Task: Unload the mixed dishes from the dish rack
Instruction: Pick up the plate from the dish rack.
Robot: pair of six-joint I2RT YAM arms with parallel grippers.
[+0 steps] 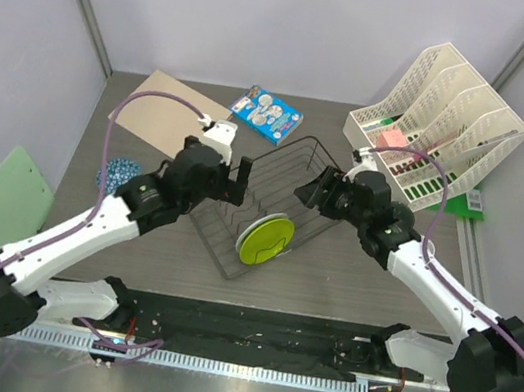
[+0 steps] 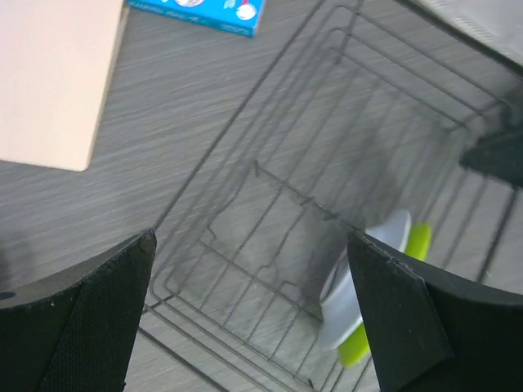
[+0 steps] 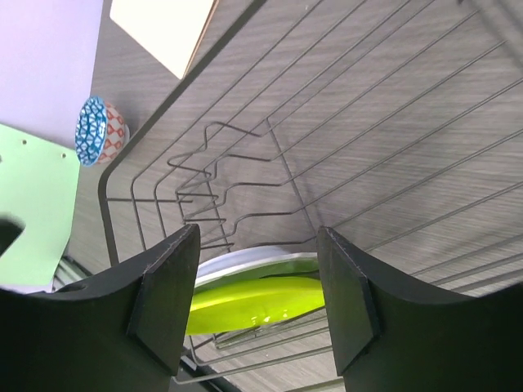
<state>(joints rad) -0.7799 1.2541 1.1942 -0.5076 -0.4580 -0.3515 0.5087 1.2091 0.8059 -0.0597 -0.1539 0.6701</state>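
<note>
Left fingers (image 2: 73, 318) gape empty over the rack (image 3: 104, 200); right fingers (image 3: 163, 294), also apart, hover above the green plate (image 1: 264, 240) and white plate (image 3: 245, 263) at its near end. Straddle one rim squarely before closing.

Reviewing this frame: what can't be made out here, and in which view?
Top view: the blue speckled bowl is partly hidden by the left arm.
Left wrist view: the white plate and lime-green plate are blurred and partly covered by a finger of the left pincer.
Left wrist view: the blue snack packet is cut off by the top edge.
Top view: the white file organiser contents are too small to identify.
</note>
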